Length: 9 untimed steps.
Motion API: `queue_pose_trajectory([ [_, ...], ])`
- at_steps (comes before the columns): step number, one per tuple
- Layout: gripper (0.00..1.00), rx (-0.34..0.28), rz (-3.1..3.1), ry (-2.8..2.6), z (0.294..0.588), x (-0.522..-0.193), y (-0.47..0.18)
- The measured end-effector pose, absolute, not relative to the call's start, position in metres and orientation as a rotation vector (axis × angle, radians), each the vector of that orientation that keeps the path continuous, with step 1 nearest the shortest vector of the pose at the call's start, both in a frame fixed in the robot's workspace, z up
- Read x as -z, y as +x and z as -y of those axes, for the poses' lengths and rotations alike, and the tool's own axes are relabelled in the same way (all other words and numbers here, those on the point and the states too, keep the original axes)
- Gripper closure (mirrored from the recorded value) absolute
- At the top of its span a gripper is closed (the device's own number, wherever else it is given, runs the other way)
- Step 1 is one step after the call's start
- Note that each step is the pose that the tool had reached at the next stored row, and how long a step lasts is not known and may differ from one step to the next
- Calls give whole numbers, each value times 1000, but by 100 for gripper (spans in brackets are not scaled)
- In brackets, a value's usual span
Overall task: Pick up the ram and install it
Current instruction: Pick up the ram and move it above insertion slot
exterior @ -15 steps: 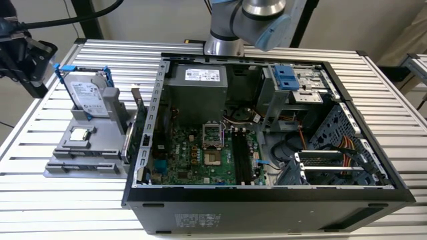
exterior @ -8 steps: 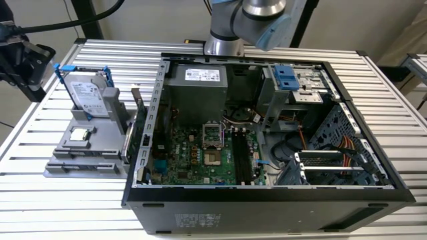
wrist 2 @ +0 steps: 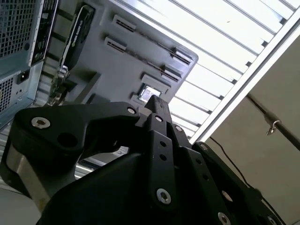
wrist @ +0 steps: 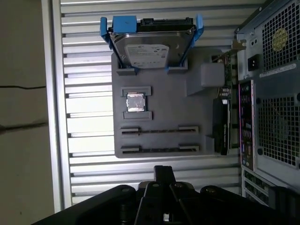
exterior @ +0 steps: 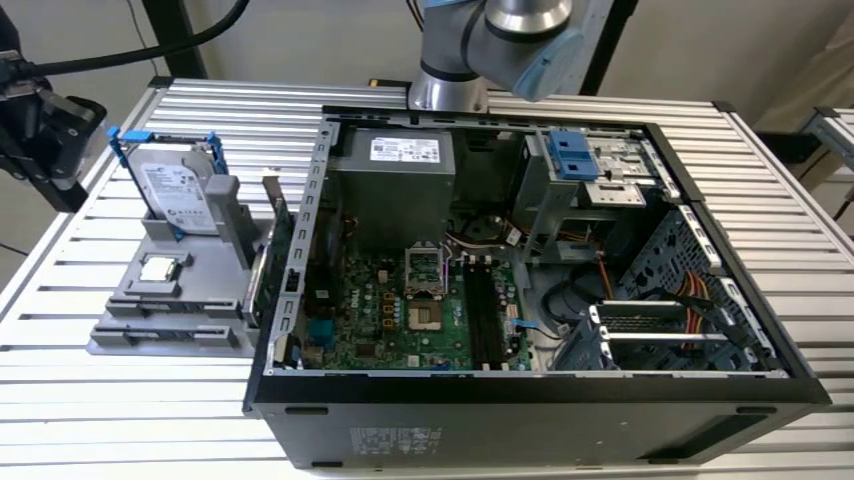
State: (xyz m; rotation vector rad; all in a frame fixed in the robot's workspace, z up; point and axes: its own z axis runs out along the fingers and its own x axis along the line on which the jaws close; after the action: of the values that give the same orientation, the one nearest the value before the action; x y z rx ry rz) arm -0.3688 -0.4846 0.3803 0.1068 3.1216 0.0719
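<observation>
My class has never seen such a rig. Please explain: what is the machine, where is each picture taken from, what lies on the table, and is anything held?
This is one robot arm ending in fingers. The exterior view looks down on a slatted table bearing an open computer case and a grey tray. Both wrist views come from cameras on the arm, looking past the fingers at that tray. It carries a hard drive, a processor chip and the ram, thin sticks on edge in slots. The fingers are shut and hold nothing.
</observation>
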Motion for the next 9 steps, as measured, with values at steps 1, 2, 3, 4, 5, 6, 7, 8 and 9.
queue_pose_trajectory([
  [1, 100, -72, -3122, 107, 486, -380, -369],
  [2, 100, -72, -3122, 106, 487, -380, -369],
  [3, 100, -72, -3122, 106, 488, -380, -369],
  [4, 100, -72, -3122, 106, 490, -380, -369],
  [5, 100, -72, -3122, 106, 491, -380, -369],
  [6, 100, -72, -3122, 106, 492, -380, -368],
  [7, 100, -72, -3122, 106, 494, -380, -368],
  [8, 100, -72, -3122, 105, 495, -380, -368],
  [9, 100, -72, -3122, 105, 496, -380, -368],
])
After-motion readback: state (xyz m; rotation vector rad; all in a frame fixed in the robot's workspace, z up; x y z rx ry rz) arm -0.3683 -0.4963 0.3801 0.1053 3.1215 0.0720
